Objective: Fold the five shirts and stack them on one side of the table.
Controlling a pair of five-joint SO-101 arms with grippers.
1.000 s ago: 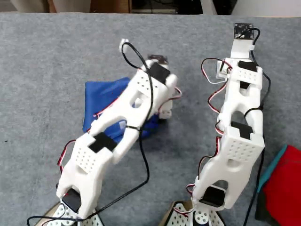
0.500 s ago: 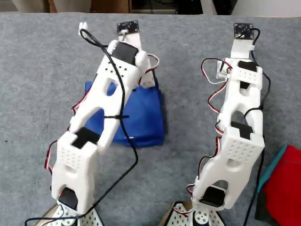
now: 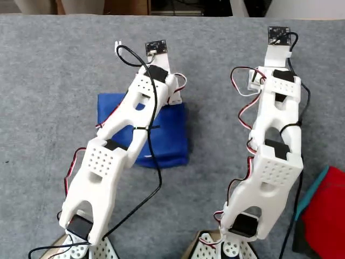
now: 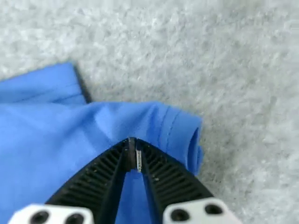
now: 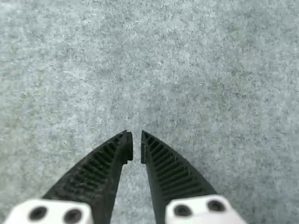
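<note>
Blue shirt (image 3: 167, 137) is lying folded on the gray surface (image 3: 48, 59), left of center, partly under the left arm. Left end effector (image 4: 133, 148) is sitting at the shirt's far right corner, jaws pinched closed just above a ridge of blue fabric that is bunching up by the tips. Right end effector (image 5: 136, 141) is hovering over bare surface, well apart from the shirt, jaws slightly parted, gripping nothing. Red shirt (image 3: 328, 213) is lying at the near right edge, on top of a teal cloth (image 3: 311, 190).

Grey felt table covering (image 3: 43, 65), wooden furniture (image 3: 126, 6) behind
</note>
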